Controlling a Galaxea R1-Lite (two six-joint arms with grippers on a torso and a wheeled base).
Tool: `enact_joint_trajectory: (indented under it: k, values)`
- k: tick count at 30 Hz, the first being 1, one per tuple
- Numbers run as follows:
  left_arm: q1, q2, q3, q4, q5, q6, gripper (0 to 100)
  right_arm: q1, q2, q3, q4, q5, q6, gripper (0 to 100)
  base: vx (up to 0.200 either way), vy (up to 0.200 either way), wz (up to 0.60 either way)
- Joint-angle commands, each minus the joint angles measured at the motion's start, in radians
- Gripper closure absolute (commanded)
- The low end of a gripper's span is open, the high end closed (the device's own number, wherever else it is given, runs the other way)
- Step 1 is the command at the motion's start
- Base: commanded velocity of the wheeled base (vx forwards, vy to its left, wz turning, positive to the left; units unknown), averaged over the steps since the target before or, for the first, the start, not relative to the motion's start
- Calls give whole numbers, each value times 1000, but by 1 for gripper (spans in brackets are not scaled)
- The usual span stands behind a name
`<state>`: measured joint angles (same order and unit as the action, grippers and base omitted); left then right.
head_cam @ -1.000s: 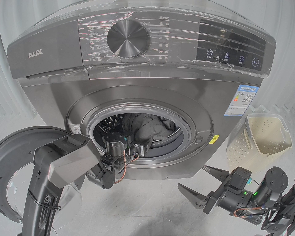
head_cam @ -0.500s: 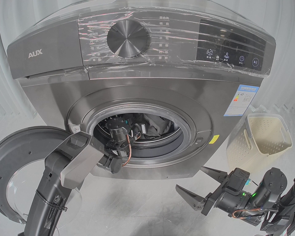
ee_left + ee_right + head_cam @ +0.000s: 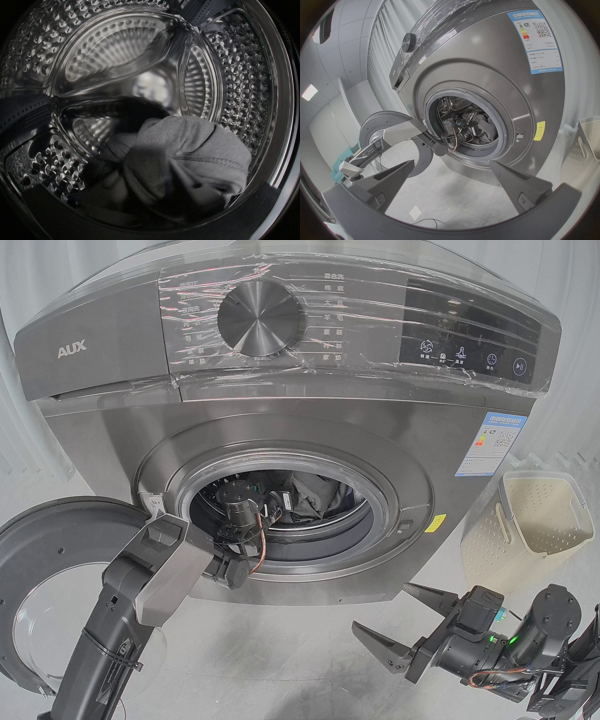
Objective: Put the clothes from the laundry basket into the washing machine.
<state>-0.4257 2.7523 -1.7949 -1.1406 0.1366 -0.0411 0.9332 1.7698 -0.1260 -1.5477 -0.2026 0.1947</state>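
Grey metal, round washing machine door (image 3: 56, 534): swung fully open, out to the left of the left gripper and lower than it.

Left arm (image 3: 156, 565): rises past the door's edge and passes in through the machine's round opening.

Left gripper (image 3: 284, 501): inside the mouth of the drum (image 3: 243, 62), pointing inward. It is spread; whether it has hold of anything cannot be told.

Clothes (image 3: 315, 496): grey fabric, bunched, lying in the drum just ahead of the left gripper and slightly to its right. The left wrist view shows a stitched seam across the heap, which rests against the dimpled drum wall. Whether the heap touches the gripper cannot be told.

Washing machine (image 3: 300, 421): dark silver front-loader. Round dial (image 3: 259, 318) under clear film, well above the left gripper.

Right gripper (image 3: 378, 604): low in front of the machine, below and to the right of the opening, well apart from the clothes. Jaws spread wide, holding nothing.

Blue label (image 3: 490, 443) and yellow sticker (image 3: 435, 522): on the machine front, above the right gripper.

Laundry basket (image 3: 494, 546): cream, perforated plastic, beside the machine's right flank, up and to the right of the right gripper, apart from it.
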Motion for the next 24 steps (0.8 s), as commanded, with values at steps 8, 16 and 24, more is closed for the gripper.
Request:
enact_joint_trajectory:
  k: [8,16,24]
  values:
    - [-8,-106,229,-31,1,1,0,3,2,0,0,2,0,0,0,0,0]
    - [-56,-303,546,-94,0,1,0,3,-1,0,0,5,0,0,0,0,0]
    - [-154,-458,855,-222,0,0,0,4,-3,2,0,9,0,0,0,0,0]
